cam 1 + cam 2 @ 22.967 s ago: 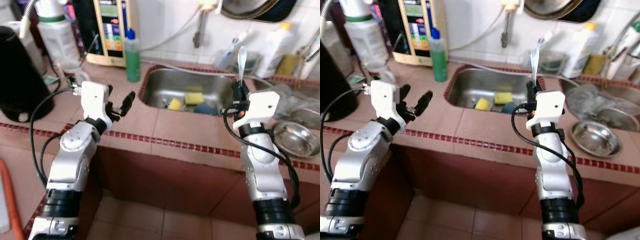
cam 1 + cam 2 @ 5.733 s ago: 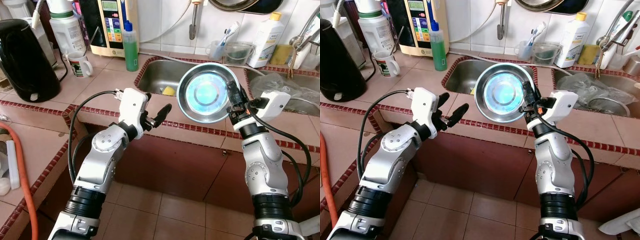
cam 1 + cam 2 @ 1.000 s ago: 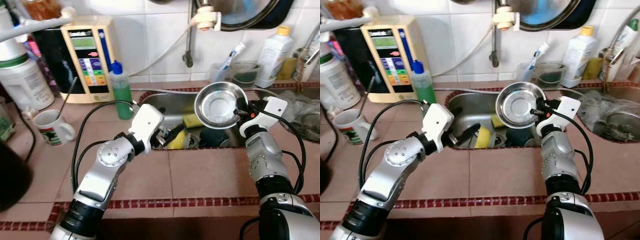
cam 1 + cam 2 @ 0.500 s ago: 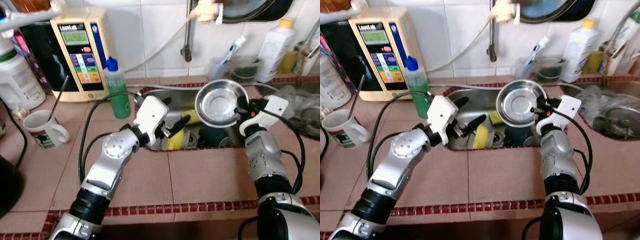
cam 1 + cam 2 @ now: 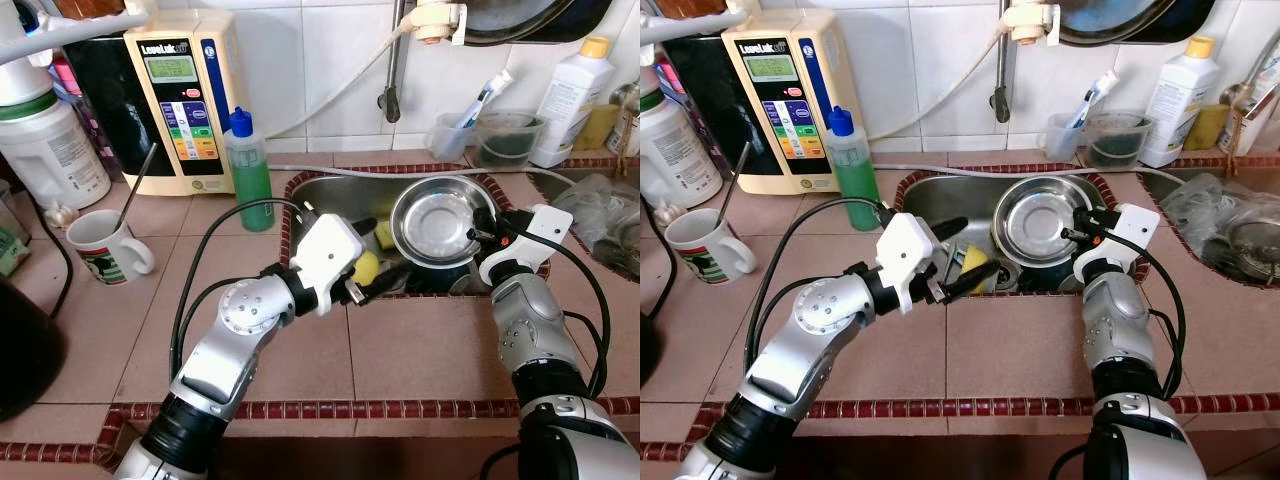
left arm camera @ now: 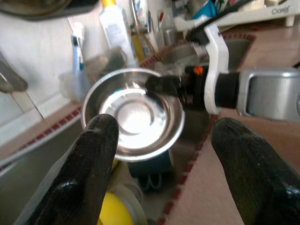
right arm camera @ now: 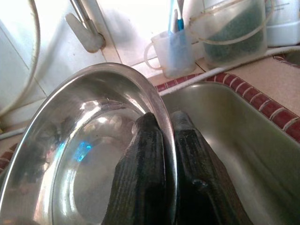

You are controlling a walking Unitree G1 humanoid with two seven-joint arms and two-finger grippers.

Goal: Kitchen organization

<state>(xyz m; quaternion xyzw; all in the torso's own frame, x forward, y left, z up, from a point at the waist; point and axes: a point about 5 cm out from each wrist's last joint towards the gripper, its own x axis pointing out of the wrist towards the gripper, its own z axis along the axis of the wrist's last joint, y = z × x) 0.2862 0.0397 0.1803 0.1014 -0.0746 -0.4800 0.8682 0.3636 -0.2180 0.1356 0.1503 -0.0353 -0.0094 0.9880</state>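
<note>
Your right pincer grips the steel bowl's rim, tilted over the sink at frame centre. Your left pincer hangs open beside it, centre-left.

Left arm: extended forward and inward from the lower left, elbow bent, wrist turned toward the right arm. Left gripper has its two black fingers spread wide apart, holding nothing.

Right arm: raised nearly straight up from the lower right, forearm upright, wrist bent inward. Right gripper has its fingers pinched together on the rim of a bowl, one inside and one outside.
</note>
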